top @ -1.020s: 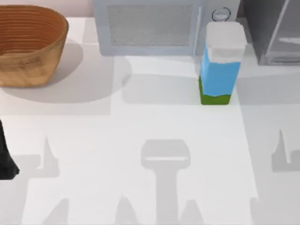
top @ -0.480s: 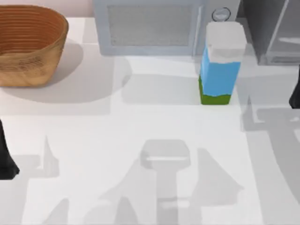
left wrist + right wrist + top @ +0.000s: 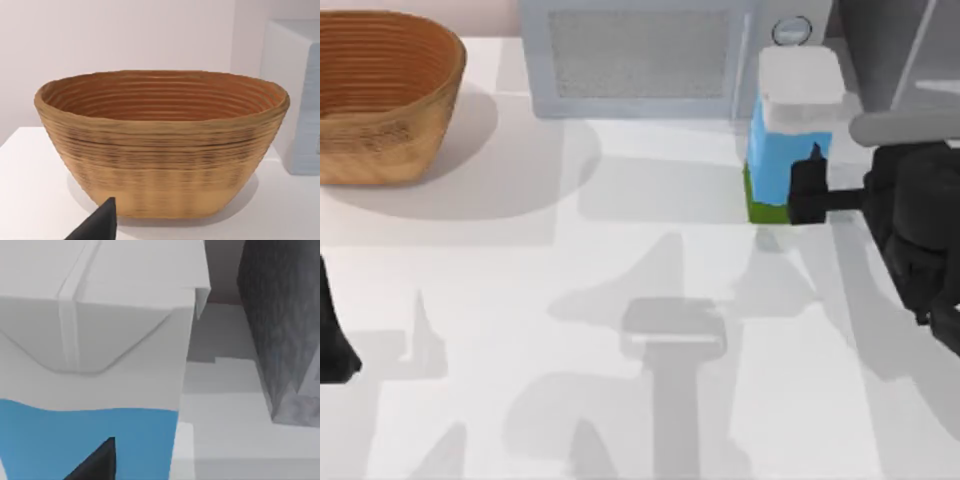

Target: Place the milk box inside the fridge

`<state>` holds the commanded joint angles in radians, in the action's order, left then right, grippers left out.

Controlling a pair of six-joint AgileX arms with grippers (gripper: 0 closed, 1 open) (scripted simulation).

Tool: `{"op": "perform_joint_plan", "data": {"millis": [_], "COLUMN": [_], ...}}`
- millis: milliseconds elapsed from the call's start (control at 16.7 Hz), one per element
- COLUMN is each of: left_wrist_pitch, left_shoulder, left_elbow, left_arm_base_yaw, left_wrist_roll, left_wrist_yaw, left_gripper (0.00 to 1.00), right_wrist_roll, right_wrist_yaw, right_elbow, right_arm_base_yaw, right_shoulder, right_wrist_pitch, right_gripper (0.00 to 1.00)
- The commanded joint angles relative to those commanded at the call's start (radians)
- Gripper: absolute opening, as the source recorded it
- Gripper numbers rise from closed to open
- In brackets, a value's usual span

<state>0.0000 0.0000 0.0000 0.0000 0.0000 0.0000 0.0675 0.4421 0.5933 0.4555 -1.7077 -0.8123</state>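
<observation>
The milk box (image 3: 788, 110), with a white top, sky-blue body and green base, stands upright at the back right, in front of the microwave's right end. My right gripper (image 3: 802, 190) is open at the carton's lower right side, overlapping its blue face in the top view. One dark fingertip (image 3: 100, 460) shows against the blue body of the milk box (image 3: 95, 340) in the right wrist view. The dark grey fridge (image 3: 900, 50) stands in the back right corner, just right of the carton, and its dark grey side (image 3: 280, 330) is in the right wrist view too. My left gripper (image 3: 332, 345) is parked at the table's left edge.
A light grey microwave (image 3: 640, 55) with a mesh window stands at the back centre. A woven basket (image 3: 380, 95) sits at the back left, and the same basket (image 3: 160, 145) is close in the left wrist view. The right arm (image 3: 920, 230) reaches in over the table's right side.
My right arm has swung in from the right edge, and its gripper has reached the milk box's side. The carton and the left arm have not moved.
</observation>
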Motion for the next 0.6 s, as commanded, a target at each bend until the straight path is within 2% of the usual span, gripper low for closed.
{"op": "perform_joint_plan", "data": {"millis": [300, 600], "left_wrist_pitch": [0.000, 0.000], "left_shoulder": [0.000, 0.000], "left_elbow": [0.000, 0.000], "left_arm_base_yaw": [0.000, 0.000], "left_wrist_roll": [0.000, 0.000], "left_wrist_yaw": [0.000, 0.000], "left_gripper": [1.00, 1.00], "right_wrist_roll": [0.054, 0.080], "right_wrist_yaw": [0.105, 0.138], "right_elbow": [0.137, 0.193], "right_arm_base_yaw": [0.078, 0.107], "right_shoulder": [-0.314, -0.395], "right_wrist_pitch": [-0.186, -0.256], "right_gripper": [1.00, 1.00]}}
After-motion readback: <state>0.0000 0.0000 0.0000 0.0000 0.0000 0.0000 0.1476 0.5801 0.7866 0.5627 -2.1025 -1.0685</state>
